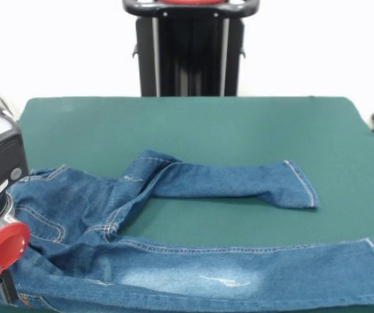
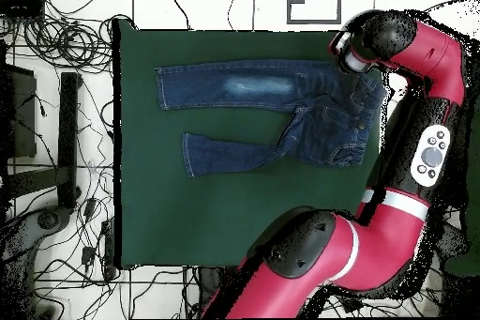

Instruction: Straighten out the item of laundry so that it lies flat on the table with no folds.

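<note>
Jeans (image 1: 174, 261) on table (image 1: 193, 124), waist end by gripper (image 1: 4, 287). Near leg flat; far leg twisted at crotch, waist bunched. Approx. half done. Gripper state: can't tell, at waist edge.

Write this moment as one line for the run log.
jeans: legs spread, one leg bent at crotch, waist rumpled | table: green | gripper: at waist end, state unclear | task: unfinished

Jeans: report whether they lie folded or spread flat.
Not fully flat. The jeans have one leg twisted and creased near the crotch, and the waist end is rumpled; the other leg lies straight.
</note>
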Controlling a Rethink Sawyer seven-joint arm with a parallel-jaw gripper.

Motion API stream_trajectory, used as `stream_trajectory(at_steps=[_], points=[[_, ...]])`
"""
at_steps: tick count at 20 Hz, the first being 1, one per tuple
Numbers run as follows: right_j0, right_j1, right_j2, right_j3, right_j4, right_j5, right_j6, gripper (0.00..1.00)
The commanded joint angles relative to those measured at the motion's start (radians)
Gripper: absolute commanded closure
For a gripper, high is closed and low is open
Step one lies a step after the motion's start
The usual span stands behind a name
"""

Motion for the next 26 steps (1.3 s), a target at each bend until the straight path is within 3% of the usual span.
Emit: stream_trajectory(at_steps=[1, 7, 15, 18, 23, 26], points=[[0.058, -0.003, 0.110, 0.054, -0.036, 0.029, -0.320, 0.00], [0.051, -0.078, 0.035, 0.169, 0.033, 0.021, -0.242, 0.00], [0.026, -0.349, -0.092, 0.585, 0.141, -0.103, -0.059, 0.00], [0.027, -0.421, -0.114, 0.685, 0.153, -0.132, -0.008, 0.00], [0.029, -0.476, -0.134, 0.771, 0.164, -0.172, 0.037, 0.00], [0.024, -0.452, -0.125, 0.762, 0.166, -0.178, 0.017, 0.00]])
